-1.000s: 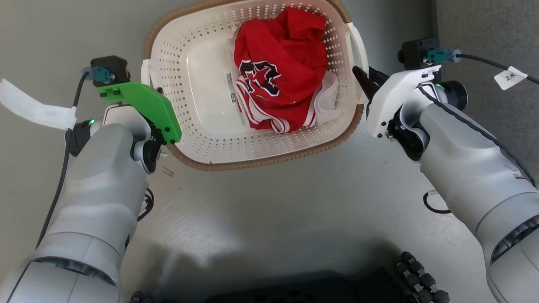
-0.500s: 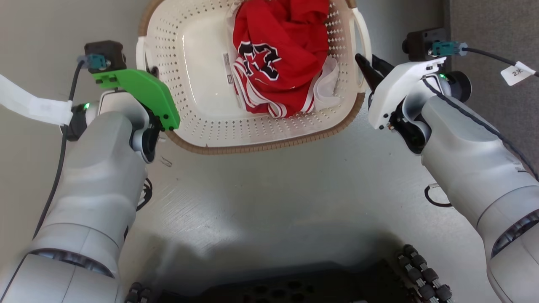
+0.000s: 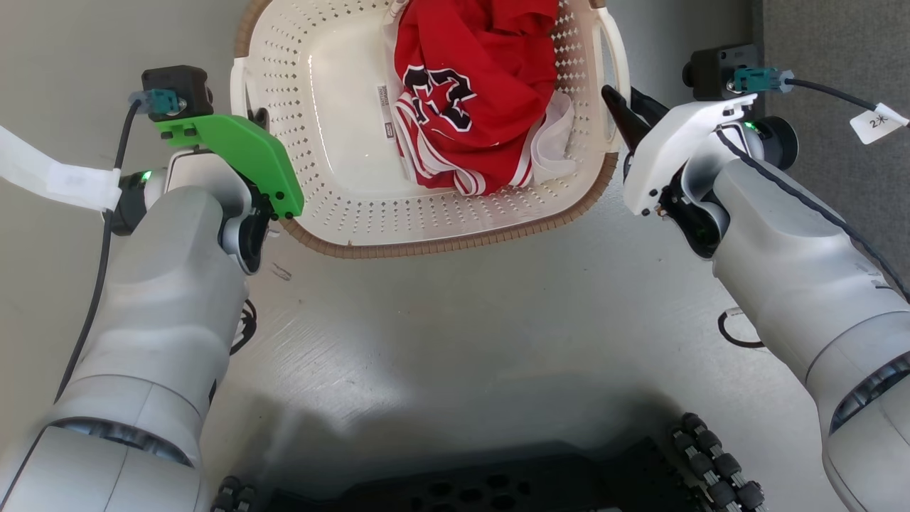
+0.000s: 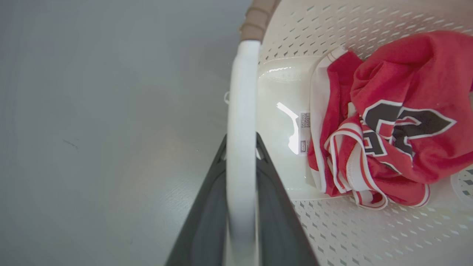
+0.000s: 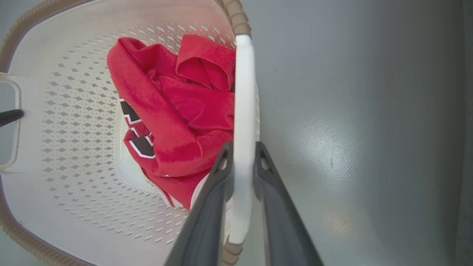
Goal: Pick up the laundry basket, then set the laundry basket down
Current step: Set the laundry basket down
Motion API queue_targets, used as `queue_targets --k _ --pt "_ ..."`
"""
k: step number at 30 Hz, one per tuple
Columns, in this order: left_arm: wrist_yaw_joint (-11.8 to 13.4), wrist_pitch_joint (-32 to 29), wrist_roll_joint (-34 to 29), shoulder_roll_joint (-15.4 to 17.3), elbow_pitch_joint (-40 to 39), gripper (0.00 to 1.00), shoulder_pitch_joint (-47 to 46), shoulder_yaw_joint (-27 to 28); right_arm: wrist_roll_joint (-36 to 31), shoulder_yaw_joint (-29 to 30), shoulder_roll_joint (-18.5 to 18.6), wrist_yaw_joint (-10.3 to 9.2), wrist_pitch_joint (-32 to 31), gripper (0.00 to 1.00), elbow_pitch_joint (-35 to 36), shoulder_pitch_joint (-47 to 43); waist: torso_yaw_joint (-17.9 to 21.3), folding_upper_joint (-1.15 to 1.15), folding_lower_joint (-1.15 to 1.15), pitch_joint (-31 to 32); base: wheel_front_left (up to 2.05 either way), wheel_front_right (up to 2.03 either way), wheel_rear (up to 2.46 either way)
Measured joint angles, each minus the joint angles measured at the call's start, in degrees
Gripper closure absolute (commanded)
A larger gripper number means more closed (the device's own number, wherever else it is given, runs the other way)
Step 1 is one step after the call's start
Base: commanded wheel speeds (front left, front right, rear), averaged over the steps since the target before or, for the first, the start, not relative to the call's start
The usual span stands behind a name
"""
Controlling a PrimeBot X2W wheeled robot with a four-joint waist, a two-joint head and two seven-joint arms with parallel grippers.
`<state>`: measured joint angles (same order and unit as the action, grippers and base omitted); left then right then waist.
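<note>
The laundry basket (image 3: 441, 245) is located at far centre between the two grippers, its far edge cut off in the head view; whether it rests on the grey floor (image 3: 455, 341) cannot be told. Open floor is noted to its left, to its right, and on the near side up to the dark robot base (image 3: 498, 491). A darker textured strip (image 3: 832, 43) borders the floor at far right. The left gripper (image 4: 241, 146) is closed narrowly on the left handle (image 4: 241, 92), one dark finger on each side; the right gripper (image 5: 243, 147) is clamped likewise on the right handle (image 5: 244, 92). Both forearms are angled inward. The basket is smooth cream plastic with diamond perforations, rounded corners and a brown woven-look rim; a crumpled red jersey (image 3: 476, 92) lies in its right half.
</note>
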<state>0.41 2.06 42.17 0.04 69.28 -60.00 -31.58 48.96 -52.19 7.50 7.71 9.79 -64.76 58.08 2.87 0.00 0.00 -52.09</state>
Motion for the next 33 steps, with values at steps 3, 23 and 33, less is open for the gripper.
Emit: queue_targets --k 3,23,33 --pt "-0.5 0.0 0.0 0.0 0.3 1.00 -0.1 0.0 0.2 -0.2 0.0 0.00 0.0 1.00 0.0 0.0 0.0 0.00 0.00 0.0 0.00 0.00 0.00" --pt "-4.4 0.3 1.7 1.0 1.3 0.00 -0.1 -0.5 1.2 -2.9 0.2 -0.18 -0.5 0.00 0.9 -0.9 -0.2 0.00 0.00 2.4 0.00 0.00 0.00" --pt "-4.9 5.1 1.4 1.0 1.7 0.00 2.2 -1.3 3.1 -2.8 0.9 -0.18 1.7 0.00 1.0 -2.3 0.2 0.00 0.00 6.6 0.00 0.00 0.00"
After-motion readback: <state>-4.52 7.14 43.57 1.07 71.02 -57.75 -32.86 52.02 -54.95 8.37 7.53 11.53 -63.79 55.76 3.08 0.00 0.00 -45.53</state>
